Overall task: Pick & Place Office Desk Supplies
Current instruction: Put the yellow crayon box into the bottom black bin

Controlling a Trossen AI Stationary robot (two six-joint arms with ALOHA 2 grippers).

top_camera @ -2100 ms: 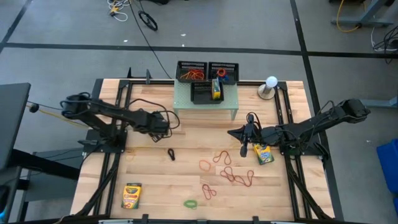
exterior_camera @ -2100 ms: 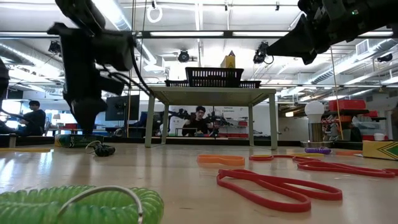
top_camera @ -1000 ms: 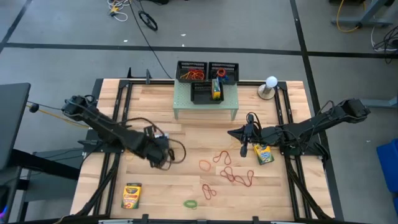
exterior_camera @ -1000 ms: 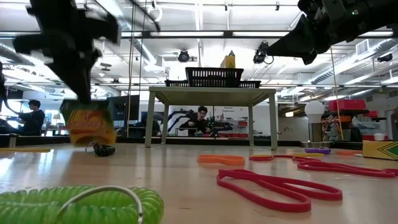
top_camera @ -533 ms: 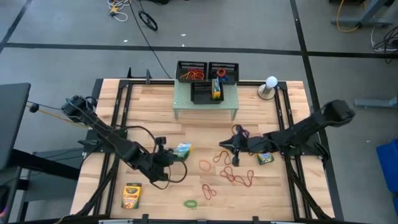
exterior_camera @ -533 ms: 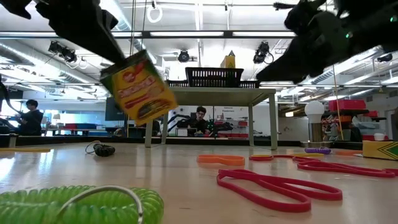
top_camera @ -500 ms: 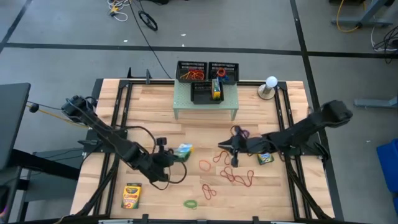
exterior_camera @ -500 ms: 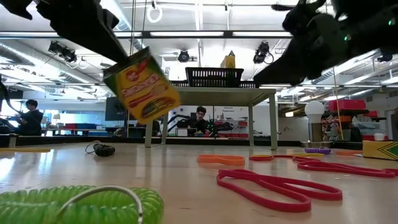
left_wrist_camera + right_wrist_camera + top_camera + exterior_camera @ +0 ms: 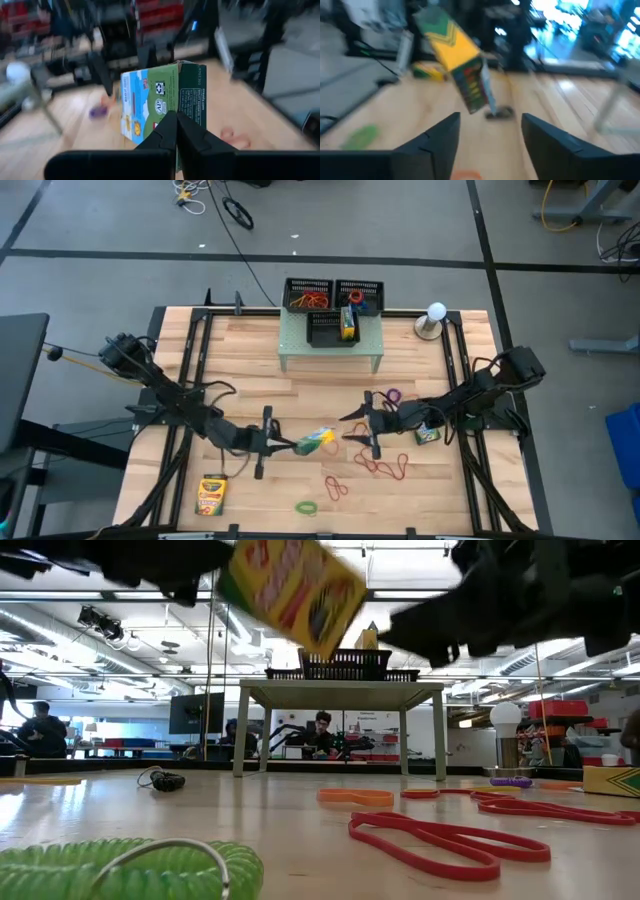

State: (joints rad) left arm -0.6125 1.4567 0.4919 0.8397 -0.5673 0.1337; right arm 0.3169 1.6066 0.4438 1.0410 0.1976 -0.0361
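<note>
While the left gripper holds a crayon box in the air above the middle of the wooden surface, the right gripper faces it from just beside, with its fingers spread wide and nothing between them. The left fingers are clamped on the lower edge of the box, as the left wrist view shows; the right wrist view shows the same box tilted, directly ahead of the open right fingers. The step in hand appears to be a transfer of the box from the left arm to the right arm, or a carry toward the black mesh trays at the far edge. A second crayon box lies near the front left corner, a third lies under the right arm, and a fourth stands in the tray on the pale green riser. Rubber bands lie scattered on the surface below and in front of the grippers. If a handover is intended, the next move calls for the right fingers to straddle the free end of the box and close before the left fingers release.
</note>
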